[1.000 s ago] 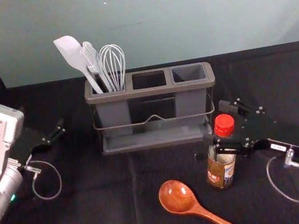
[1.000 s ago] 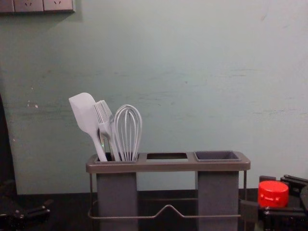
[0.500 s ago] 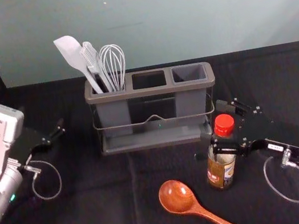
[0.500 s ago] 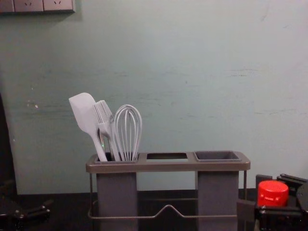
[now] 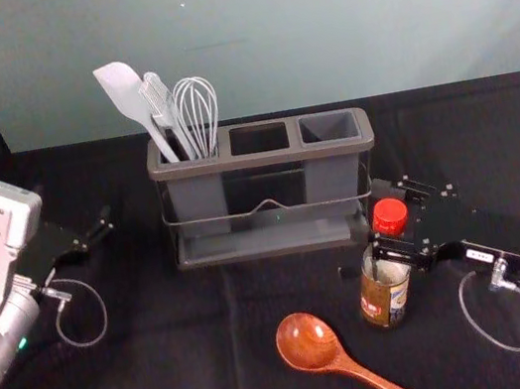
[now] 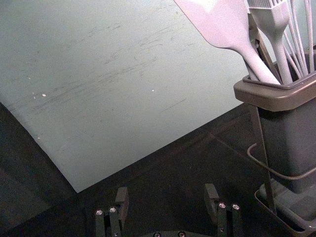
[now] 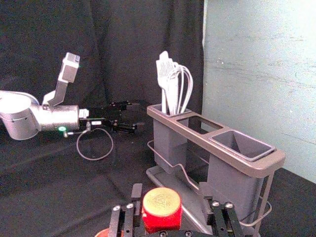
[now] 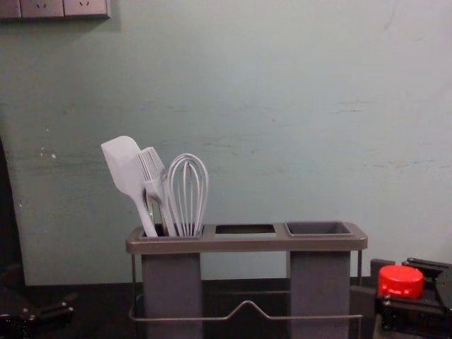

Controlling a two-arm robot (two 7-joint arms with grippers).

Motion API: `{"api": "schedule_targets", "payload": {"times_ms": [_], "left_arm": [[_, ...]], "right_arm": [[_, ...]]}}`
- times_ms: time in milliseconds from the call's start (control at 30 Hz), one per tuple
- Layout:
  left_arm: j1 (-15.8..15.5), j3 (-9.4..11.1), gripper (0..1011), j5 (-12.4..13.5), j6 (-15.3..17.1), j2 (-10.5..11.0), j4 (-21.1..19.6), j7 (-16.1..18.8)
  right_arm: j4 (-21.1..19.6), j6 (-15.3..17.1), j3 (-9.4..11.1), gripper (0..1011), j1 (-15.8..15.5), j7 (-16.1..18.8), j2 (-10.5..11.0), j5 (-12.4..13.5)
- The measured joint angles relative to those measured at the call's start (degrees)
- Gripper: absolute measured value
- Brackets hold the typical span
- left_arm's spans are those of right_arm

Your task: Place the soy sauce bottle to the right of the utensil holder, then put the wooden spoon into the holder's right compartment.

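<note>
soy sauce bottle (image 5: 387, 295): upright on the dark cloth (image 5: 161, 373), in front of the holder's right end, red cap (image 5: 390, 217) on top.
right gripper (image 7: 171, 192): around the bottle's upper part, spread, with slack beside the cap.
best grip: probably bottle centred first, then an even, gentle squeeze below the cap, to avoid tipping.
best carry: small lift, then rightward, clear of the holder; level set-down before release.
utensil holder (image 5: 264, 158): white utensils (image 5: 198, 115) at the left end, right compartment (image 5: 327, 127) free for the spoon.
wooden spoon (image 5: 308, 342): flat, near the bottle; best left undisturbed.
left gripper (image 6: 166, 191): idle off the holder's left, spread, pinching nothing.
</note>
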Motion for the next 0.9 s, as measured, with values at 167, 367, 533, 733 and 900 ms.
{"api": "schedule_targets", "payload": {"times_ms": [167, 367, 533, 733, 900], "left_arm": [[0.0, 0.0, 1005, 0.0, 0.0, 0.0, 0.0, 0.0], [0.0, 0.0, 1005, 0.0, 0.0, 0.0, 0.0, 0.0], [0.0, 0.0, 1005, 0.0, 0.0, 0.0, 0.0, 0.0], [0.0, 0.0, 1005, 0.0, 0.0, 0.0, 0.0, 0.0], [0.0, 0.0, 1005, 0.0, 0.0, 0.0, 0.0, 0.0]], "right_arm": [[-0.02, 0.02, 0.01, 600, -0.02, 0.0, 0.02, 0.0], [-0.02, 0.03, 0.01, 399, -0.02, 0.0, 0.04, 0.0], [-0.03, 0.04, 0.01, 378, -0.02, 0.0, 0.05, 0.0], [-0.84, -0.22, 0.16, 378, -0.48, -0.43, 0.47, -0.82], [-3.21, -0.19, 1.09, 378, -1.6, -1.95, 1.67, -2.07]]}}
